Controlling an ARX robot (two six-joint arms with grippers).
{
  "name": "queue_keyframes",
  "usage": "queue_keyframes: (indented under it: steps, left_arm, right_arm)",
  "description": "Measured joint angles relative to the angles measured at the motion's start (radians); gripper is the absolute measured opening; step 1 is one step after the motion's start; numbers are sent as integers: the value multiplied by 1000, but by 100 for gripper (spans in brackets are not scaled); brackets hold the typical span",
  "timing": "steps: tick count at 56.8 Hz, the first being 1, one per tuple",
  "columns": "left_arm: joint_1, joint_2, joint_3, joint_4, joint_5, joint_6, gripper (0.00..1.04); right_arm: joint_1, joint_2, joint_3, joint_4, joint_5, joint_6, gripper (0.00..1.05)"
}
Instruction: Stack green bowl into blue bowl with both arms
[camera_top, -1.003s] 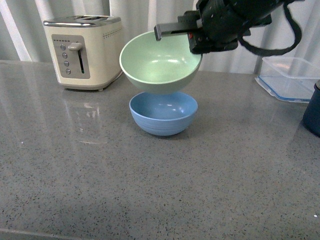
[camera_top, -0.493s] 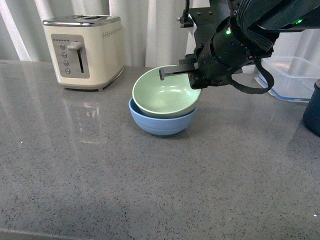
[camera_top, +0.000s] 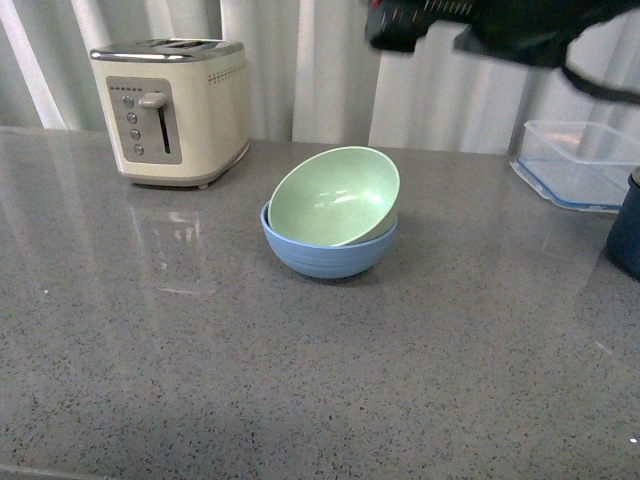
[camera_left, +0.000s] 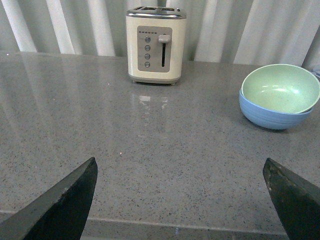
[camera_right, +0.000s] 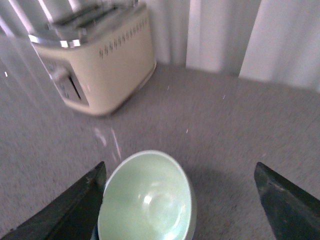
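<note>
The right gripper is hanging above the bowls with its two dark fingers spread wide and nothing between them; in the front view only a blurred black part of the right arm is showing at the top edge, so the gripper itself is hard to make out there. The left gripper is likewise standing released, its fingers parted over bare counter at the near left, well apart from the bowls. The green bowl is sitting inside the blue bowl, tilted, with its far right rim raised and its opening leaning toward the near left, so it is not lying level in the nest. The pair is resting near the middle of the grey speckled counter, which is reflecting light faintly. A cream toaster is standing at the far left, and pale curtains are hanging behind the counter. At the far right a clear box with a blue rim is being cut off by the edge, and just nearer a dark pot is showing only a sliver. The right wrist view is blurred and is cropping the blue bowl almost entirely.
</note>
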Motion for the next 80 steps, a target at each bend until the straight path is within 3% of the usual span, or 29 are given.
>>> queue_keyframes:
  steps: [1, 3, 5, 9, 17, 29, 55, 59, 80]
  left_arm:
    - [0, 0, 0, 0, 0, 0, 98]
    - [0, 0, 0, 0, 1, 0, 98]
    - [0, -2, 0, 0, 1, 0, 98]
    - [0, -1, 0, 0, 3, 0, 98]
    - [0, -1, 0, 0, 1, 0, 98]
    - [0, -1, 0, 0, 2, 0, 98]
    - [0, -1, 0, 0, 2, 0, 98]
    - [0, -1, 0, 0, 2, 0, 98]
    - [0, -1, 0, 0, 1, 0, 98]
  right_arm:
    - [-1, -21, -10, 16, 1, 1, 90]
    - [2, -68, -72, 158, 163, -24, 84]
    - [0, -90, -121, 242, 256, -37, 79]
    - [-17, -135, -245, 370, 353, -58, 67]
    - [-90, -244, -523, 493, 315, -75, 39]
    - [-163, -412, -752, 566, 245, -80, 2]
    - [-280, -754, -1069, 527, 129, -84, 1]
    - [-327, -798, -1089, 502, 63, -84, 1]
    - [-357, -980, -1191, 426, 53, -83, 1]
